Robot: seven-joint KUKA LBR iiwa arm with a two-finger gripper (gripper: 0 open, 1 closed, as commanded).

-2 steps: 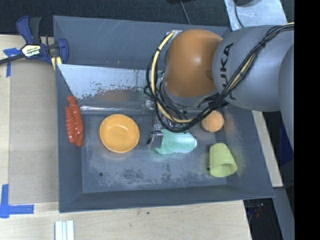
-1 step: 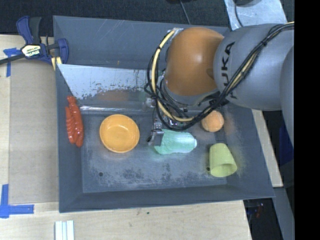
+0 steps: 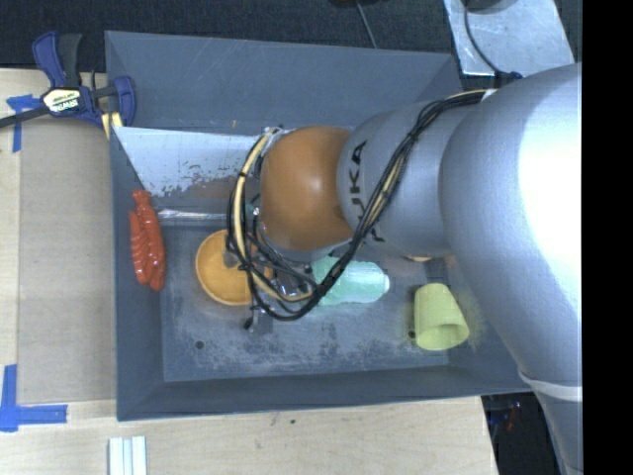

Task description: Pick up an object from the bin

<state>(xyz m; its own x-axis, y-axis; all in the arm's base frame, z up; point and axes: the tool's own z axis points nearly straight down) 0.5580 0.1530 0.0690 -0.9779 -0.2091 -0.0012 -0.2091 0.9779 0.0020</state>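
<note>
We start at the left of the grey metal bin (image 3: 134,364), where a red-orange, knobbly, long thing (image 3: 147,240) lies along the foot of the left wall, end to end up and down the view; it is apart from everything else. Next to the right, on the bin floor, lies an orange-yellow round thing (image 3: 218,270), like a shallow dish or disc; its right part is hidden under the robot's black cables (image 3: 242,231). The gripper (image 3: 257,317) is down at the floor just at the lower right edge of this round thing, below the orange cover (image 3: 302,191) on the wrist; it looks dark and small there, and the cables loop over it. Whether it is parted or closed we cannot tell, nor whether it touches the round thing; we see nothing gripped in it. The round thing is the nearest thing to it.

Further right a mint-green, pale, soft-edged thing (image 3: 361,285) lies on the floor, its left end under the cables and its upper side under the arm; further right again stands a yellow-green cup-like thing (image 3: 438,317), lying tilted near the bin's right side, well apart from the gripper. The silver arm (image 3: 514,196) comes in from the right and covers the upper right of the bin.
</note>
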